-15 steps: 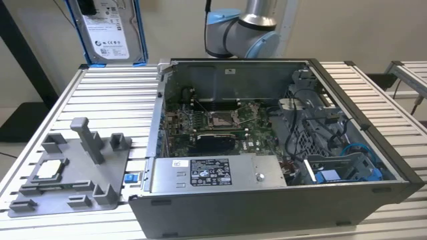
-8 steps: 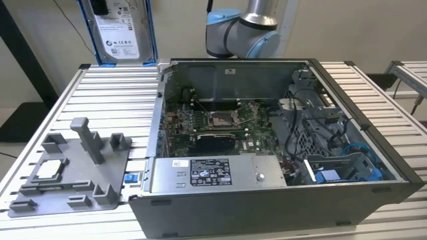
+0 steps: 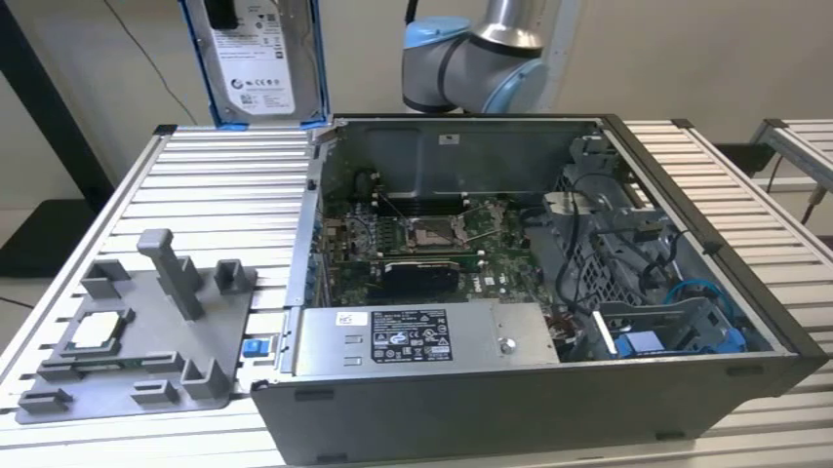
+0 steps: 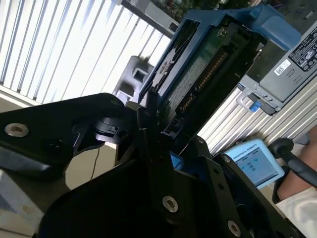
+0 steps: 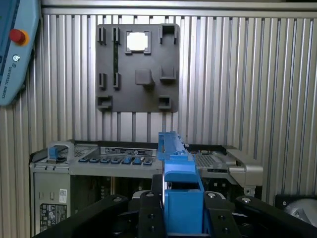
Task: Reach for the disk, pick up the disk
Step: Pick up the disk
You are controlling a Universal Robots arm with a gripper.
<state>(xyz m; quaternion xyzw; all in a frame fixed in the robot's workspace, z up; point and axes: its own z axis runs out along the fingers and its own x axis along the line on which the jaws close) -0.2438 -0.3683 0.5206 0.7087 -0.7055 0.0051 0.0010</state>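
Observation:
The disk (image 3: pixel 260 63), a silver drive with a white label in a blue bracket, hangs upright in the air above the slatted table, beyond the open case's far corner on the exterior view's left. In the second wrist view the disk (image 4: pixel 198 64) shows its green circuit side and blue frame, with my gripper (image 4: pixel 166 134) shut on its near end. The first wrist view looks along the blue bracket's edge (image 5: pixel 176 163), clamped between the black fingers (image 5: pixel 148 210) of my gripper (image 5: pixel 181 208).
The open computer case (image 3: pixel 729 244) fills the table's middle, with a silver power supply box (image 3: pixel 416 336) at its front. A grey fixture plate (image 3: pixel 170 361) holding a small square chip (image 3: pixel 101 331) lies at the exterior view's left. A teach pendant (image 5: pixel 15 44) lies beside the table.

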